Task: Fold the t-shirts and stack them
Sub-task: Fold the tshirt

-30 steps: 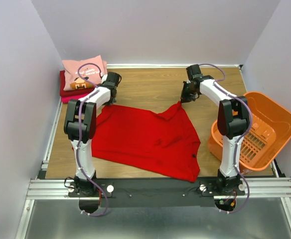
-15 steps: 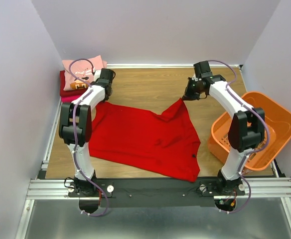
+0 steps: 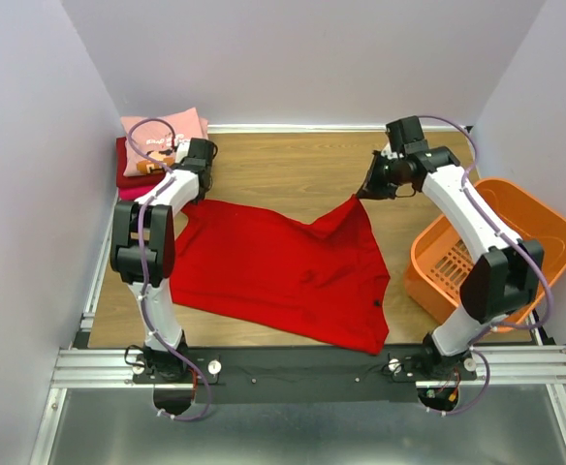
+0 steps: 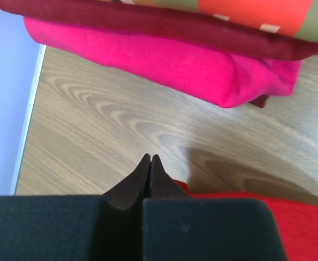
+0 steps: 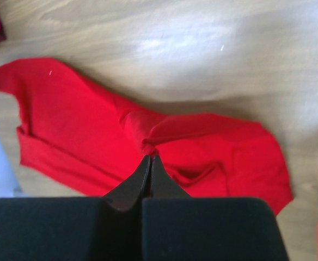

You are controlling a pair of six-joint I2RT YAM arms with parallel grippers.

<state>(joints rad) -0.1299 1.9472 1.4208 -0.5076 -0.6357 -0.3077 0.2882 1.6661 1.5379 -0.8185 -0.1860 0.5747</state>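
One red tee point(image 3: 283, 271) lies spread on the table point(image 3: 293, 160). The right gripper point(image 5: 150, 157) pinches its raised far corner. The left gripper point(image 4: 150, 157) is closed at the other far corner, though its hold is unclear. Likely the flattening step; next calls for pulling the tee taut and laying it flat.

We see a bright red t-shirt point(image 3: 283, 271) of soft matt cloth, a folded magenta tee point(image 4: 148, 60) of matt cloth, a smooth, faintly shiny wood-grain desk point(image 3: 293, 165), an orange slatted basket point(image 3: 554, 242) of smooth plastic.
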